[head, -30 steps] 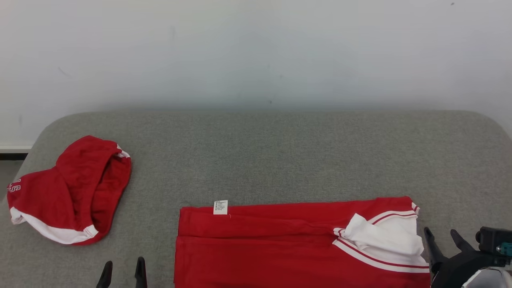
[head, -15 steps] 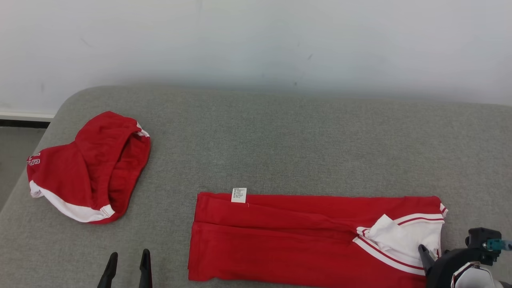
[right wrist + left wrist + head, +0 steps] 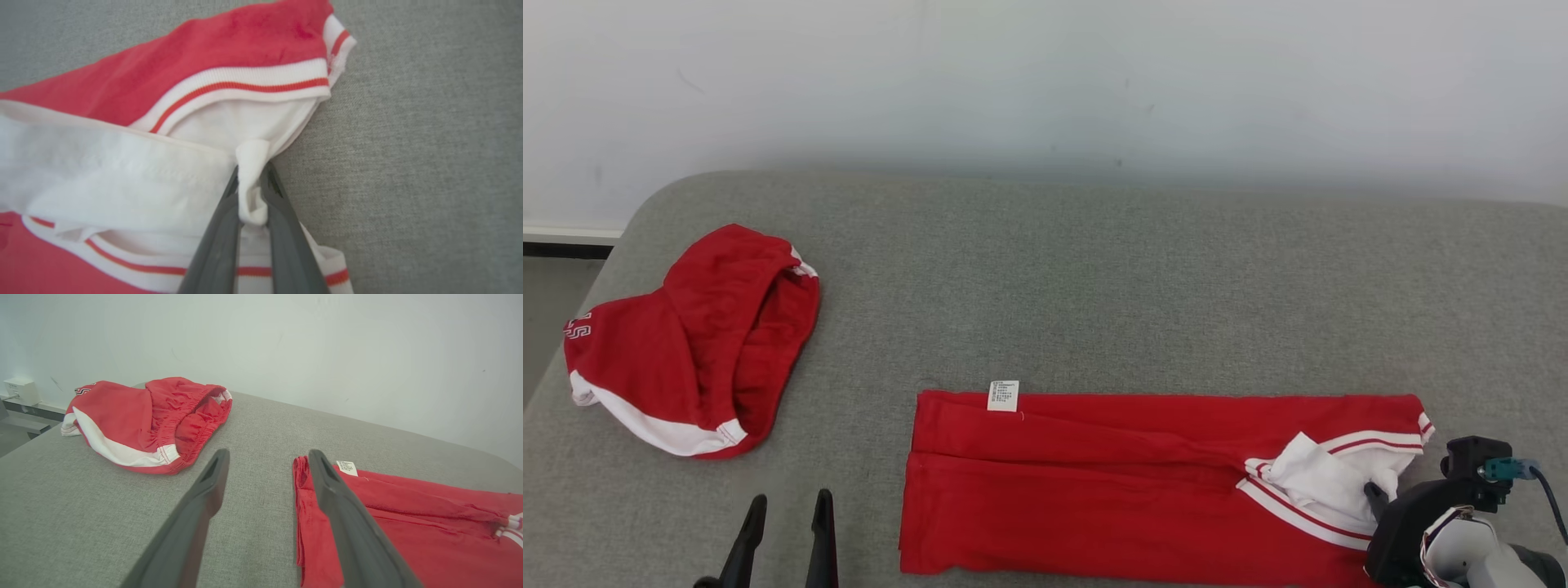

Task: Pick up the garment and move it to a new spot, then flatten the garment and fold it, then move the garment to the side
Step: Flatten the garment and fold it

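Right wrist view: right fingers tight on white fold of garment; left fingers wide.

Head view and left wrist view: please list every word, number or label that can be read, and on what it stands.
"S": a white outlined letter on the crumpled red garment, near its left edge in the head view; the letters beside it are lost in a fold and unreadable.
Care label on the folded red garment: printed lines, too small to read.
No other text.
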`<state>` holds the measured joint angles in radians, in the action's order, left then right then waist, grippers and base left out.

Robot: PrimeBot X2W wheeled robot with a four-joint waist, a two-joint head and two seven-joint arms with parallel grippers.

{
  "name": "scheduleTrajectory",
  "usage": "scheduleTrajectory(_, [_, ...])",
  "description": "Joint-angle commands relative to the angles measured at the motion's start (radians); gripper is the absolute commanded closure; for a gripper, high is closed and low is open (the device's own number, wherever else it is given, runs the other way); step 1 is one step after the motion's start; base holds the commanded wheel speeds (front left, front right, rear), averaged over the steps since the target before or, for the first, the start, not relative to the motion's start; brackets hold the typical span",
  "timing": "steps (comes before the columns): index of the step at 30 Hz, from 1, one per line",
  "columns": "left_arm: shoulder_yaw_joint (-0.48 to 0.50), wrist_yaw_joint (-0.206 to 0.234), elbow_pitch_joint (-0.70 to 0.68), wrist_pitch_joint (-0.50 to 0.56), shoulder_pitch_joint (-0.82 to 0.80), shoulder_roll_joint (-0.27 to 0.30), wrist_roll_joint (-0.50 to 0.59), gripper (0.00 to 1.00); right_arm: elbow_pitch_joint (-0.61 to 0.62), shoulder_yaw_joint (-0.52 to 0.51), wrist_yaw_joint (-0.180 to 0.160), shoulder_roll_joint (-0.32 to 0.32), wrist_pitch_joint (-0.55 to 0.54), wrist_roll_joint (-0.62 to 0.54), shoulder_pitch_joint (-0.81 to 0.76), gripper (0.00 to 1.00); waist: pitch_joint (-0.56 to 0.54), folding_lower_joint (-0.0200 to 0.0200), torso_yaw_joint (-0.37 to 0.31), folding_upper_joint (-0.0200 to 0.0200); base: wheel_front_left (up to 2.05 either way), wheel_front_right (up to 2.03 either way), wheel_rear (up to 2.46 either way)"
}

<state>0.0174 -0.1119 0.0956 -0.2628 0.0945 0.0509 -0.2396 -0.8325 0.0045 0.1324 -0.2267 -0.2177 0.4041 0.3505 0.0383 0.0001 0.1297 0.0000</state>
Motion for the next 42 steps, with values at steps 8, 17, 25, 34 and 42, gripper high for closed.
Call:
scheduleTrajectory(8, [0.009, -0.008, 0.019, -0.002, -0.058, 0.0, 0.023, 0.0, -0.021, -0.107, -0.003, -0.078, 0.084, -0.016, 0.04, 1.0, -0.012, -0.0001, -0.051, 0.0, 0.0, 0.0, 0.0])
scheduleTrajectory(17, [0.004, -0.011, 0.018, -0.002, -0.049, 0.0, 0.013, 0.0, -0.01, -0.239, -0.003, -0.18, 0.106, -0.098, 0.058, 1.0, -0.021, -0.0001, -0.128, 0.0, 0.0, 0.0, 0.0])
scheduleTrajectory(25, [0.005, -0.008, 0.02, -0.002, -0.036, 0.0, 0.004, 0.0, 0.163, -0.184, -0.002, -0.13, 0.05, -0.143, 0.012, 1.0, -0.038, -0.0001, -0.159, 0.0, 0.0, 0.0, 0.0])
scheduleTrajectory(34, [0.0, -0.003, 0.02, -0.002, -0.026, 0.0, -0.009, 0.0, 0.437, 0.006, -0.002, -0.007, -0.077, -0.118, -0.095, 1.0, -0.058, -0.0001, -0.138, 0.0, 0.0, 0.0, 0.0])
scheduleTrajectory(42, [0.002, 0.0, 0.016, -0.002, -0.021, 0.0, -0.009, 0.0, 0.509, 0.195, -0.002, 0.077, -0.163, -0.085, -0.101, 1.0, -0.053, -0.0001, -0.103, 0.0, 0.0, 0.0, 0.0])
